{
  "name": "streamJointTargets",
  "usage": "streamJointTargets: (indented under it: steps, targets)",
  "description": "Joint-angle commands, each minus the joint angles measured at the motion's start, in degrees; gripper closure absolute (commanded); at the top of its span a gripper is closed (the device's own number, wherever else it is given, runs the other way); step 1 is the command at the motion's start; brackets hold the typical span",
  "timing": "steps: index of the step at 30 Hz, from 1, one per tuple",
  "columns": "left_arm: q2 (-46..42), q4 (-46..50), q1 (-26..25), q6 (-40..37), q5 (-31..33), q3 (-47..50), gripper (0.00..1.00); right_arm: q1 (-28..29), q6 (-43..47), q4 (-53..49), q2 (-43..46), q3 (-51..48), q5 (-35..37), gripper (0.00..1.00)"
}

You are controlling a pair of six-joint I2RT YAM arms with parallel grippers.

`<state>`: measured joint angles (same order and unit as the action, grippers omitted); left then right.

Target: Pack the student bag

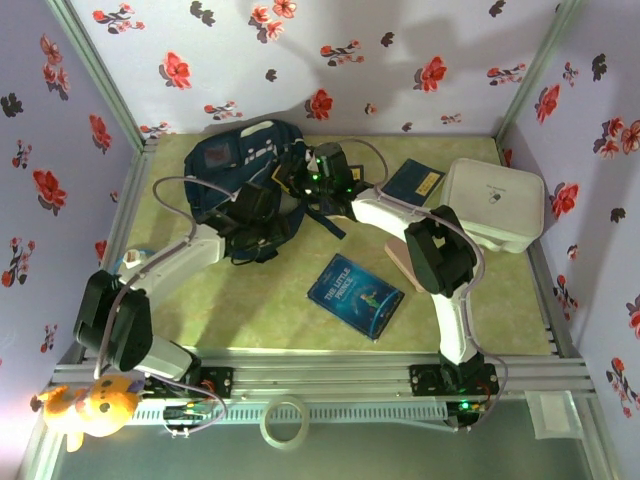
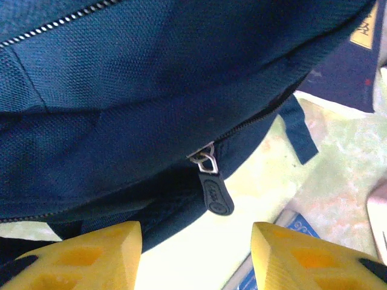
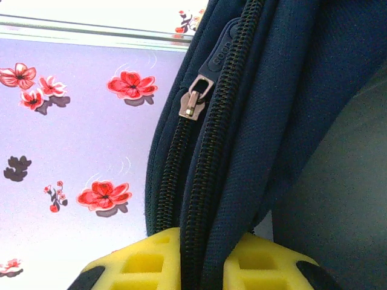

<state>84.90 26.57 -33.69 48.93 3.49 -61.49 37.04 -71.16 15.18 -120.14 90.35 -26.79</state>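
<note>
The student bag (image 1: 240,170), navy blue with white patches, lies at the back of the table, left of centre. My left gripper (image 1: 257,207) hovers at the bag's near edge. In the left wrist view it (image 2: 196,251) is open, and a black zipper pull (image 2: 214,192) hangs just beyond the gap, touching neither yellow finger (image 2: 91,257). My right gripper (image 1: 327,172) is at the bag's right side. In the right wrist view it (image 3: 202,257) is shut on a fold of the student bag (image 3: 284,121) beside its zipper track, with a metal slider (image 3: 195,103) higher up.
A blue book (image 1: 355,295) lies in the middle of the table. A darker book (image 1: 413,182) and a white rounded box (image 1: 495,203) sit at the back right. A pale pink, round-cornered object lies under the right arm. Flowered walls close in three sides.
</note>
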Motion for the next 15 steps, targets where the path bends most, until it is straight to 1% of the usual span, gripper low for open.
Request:
streamJointTargets:
  steps: [1, 4, 6, 12, 15]
  targets:
    - [1.40, -0.81, -0.48, 1.57, 5.04, -2.81, 0.51, 0.49, -0.13, 7.60, 2.45, 1.24, 0.94, 0.83]
    - [2.92, -0.82, -0.84, 1.93, 5.41, -3.52, 0.51, 0.67, 0.21, 7.68, 2.59, 1.26, 0.88, 0.83]
    - [3.88, -0.51, -1.12, 2.74, 6.45, -3.76, 0.54, 0.84, 0.44, 7.84, 2.71, 1.28, 0.94, 0.83]
    - [7.53, 4.08, -1.80, 2.40, 9.10, -7.88, 0.59, 1.20, 0.87, 7.58, 2.57, 1.26, 0.91, 0.83]
    - [7.93, 4.81, -1.99, 2.93, 9.87, -7.82, 0.63, 1.20, 1.16, 7.27, 2.82, 1.18, 1.00, 0.83]
